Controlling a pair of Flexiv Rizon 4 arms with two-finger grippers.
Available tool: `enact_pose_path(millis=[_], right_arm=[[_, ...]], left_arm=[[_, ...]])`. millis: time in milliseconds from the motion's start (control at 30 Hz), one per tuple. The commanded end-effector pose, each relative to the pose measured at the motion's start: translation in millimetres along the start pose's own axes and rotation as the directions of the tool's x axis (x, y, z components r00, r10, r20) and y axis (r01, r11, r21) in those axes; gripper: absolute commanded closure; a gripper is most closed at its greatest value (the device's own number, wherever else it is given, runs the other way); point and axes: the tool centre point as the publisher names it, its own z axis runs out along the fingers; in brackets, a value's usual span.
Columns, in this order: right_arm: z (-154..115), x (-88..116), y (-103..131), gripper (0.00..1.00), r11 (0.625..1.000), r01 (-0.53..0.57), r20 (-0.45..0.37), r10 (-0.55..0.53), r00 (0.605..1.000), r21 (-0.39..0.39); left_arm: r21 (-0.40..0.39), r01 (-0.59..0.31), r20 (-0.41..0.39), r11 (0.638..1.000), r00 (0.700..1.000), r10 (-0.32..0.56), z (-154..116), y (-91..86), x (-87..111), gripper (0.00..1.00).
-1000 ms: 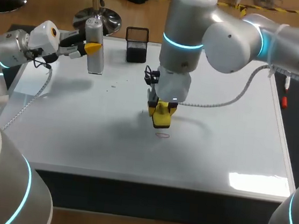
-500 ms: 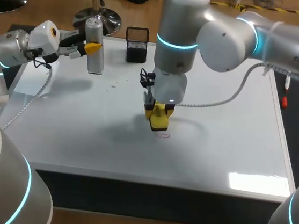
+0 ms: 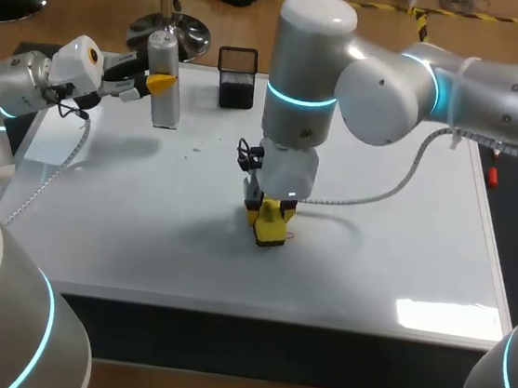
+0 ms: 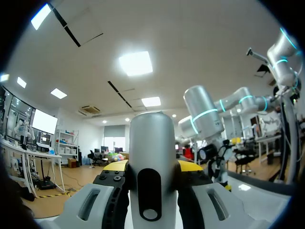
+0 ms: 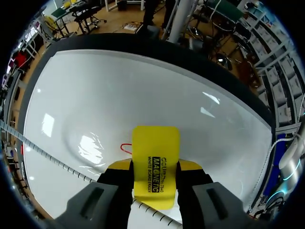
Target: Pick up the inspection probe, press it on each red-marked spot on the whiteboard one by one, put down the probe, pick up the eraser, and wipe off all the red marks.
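My right gripper (image 3: 272, 225) is shut on the yellow eraser (image 3: 270, 230), held down on the whiteboard (image 3: 396, 219) near its middle. In the right wrist view the eraser (image 5: 156, 160) stands out between the fingers of that gripper (image 5: 156, 168), and a small red mark (image 5: 125, 148) shows beside it. From the head view only a trace of the red mark (image 3: 289, 236) peeks out. The grey cylindrical probe (image 3: 165, 78) stands upright at the board's back left, with my left gripper (image 3: 159, 82) shut on it. In the left wrist view the probe (image 4: 151, 157) fills the gap in that gripper (image 4: 152, 168).
A black mesh holder (image 3: 237, 77) stands at the back edge of the board, right of the probe. A few faint dark specks (image 3: 196, 150) lie on the board between the two arms. My right arm's cable (image 3: 402, 168) hangs over the board's right half.
My right arm has slid the eraser toward the front and a little left, onto the red mark, which is now mostly covered. The left arm and the probe have stayed put.
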Motion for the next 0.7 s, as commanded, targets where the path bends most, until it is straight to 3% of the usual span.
enact_pose_path(millis=[33,700], right_arm=[[5.9,-1.8,-0.2,1.0,1.0,0.006,0.001,-0.006,1.0,0.001],[23.7,6.4,3.1,1.0,1.0,0.007,-0.001,-0.007,1.0,-0.028]], left_arm=[[0.0,-0.001,0.002,1.0,1.0,0.001,0.8,-0.8,0.3,1.0],[0.0,-0.001,0.002,1.0,1.0,0.001,0.8,-0.8,0.3,1.0]])
